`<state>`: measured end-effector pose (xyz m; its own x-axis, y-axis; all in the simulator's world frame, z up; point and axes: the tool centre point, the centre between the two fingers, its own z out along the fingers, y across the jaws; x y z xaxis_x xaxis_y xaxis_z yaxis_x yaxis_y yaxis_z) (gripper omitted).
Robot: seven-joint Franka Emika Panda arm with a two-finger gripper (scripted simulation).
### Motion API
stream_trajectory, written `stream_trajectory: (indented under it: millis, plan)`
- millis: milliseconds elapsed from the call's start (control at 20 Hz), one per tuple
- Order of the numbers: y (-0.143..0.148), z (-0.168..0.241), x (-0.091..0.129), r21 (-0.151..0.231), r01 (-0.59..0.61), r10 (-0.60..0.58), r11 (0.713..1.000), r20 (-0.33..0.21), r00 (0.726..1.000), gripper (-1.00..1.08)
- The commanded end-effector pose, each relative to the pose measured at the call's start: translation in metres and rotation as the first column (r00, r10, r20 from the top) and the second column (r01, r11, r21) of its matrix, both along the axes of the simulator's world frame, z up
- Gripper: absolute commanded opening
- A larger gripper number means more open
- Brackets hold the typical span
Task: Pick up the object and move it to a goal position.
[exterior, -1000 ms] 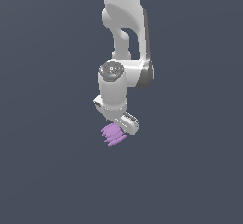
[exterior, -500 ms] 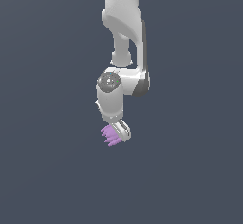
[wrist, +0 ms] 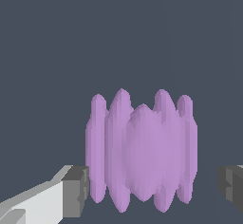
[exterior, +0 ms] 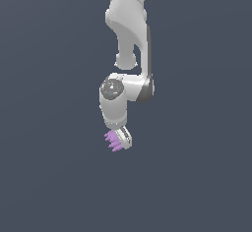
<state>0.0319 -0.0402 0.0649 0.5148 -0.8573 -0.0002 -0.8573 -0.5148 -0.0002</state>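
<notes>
The claw (exterior: pixel 118 142) is open around the purple object (exterior: pixel 112 140), not holding it.

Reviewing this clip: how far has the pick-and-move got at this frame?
Done: the gripper is down at the purple object, one finger on each side. In hand: the grasp is not closed; one pad sits at the object's edge, while the other pad stands clear of it. Left: closing, lifting and carrying to the goal, which neither view shows.
</notes>
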Motion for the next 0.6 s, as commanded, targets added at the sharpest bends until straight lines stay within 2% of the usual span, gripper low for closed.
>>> stream_trajectory:
  millis: [0, 250, 550]
  plan:
    - [0.000, 0.000, 0.000, 0.000, 0.000, 0.000, 1.000, 0.000, 1.000, 1.00]
    - [0.000, -0.010, 0.000, 0.000, 0.001, -0.001, 1.000, 0.000, 1.000, 1.00]
    - [0.000, -0.040, -0.001, 0.000, 0.004, -0.004, 1.000, 0.000, 1.000, 1.00]
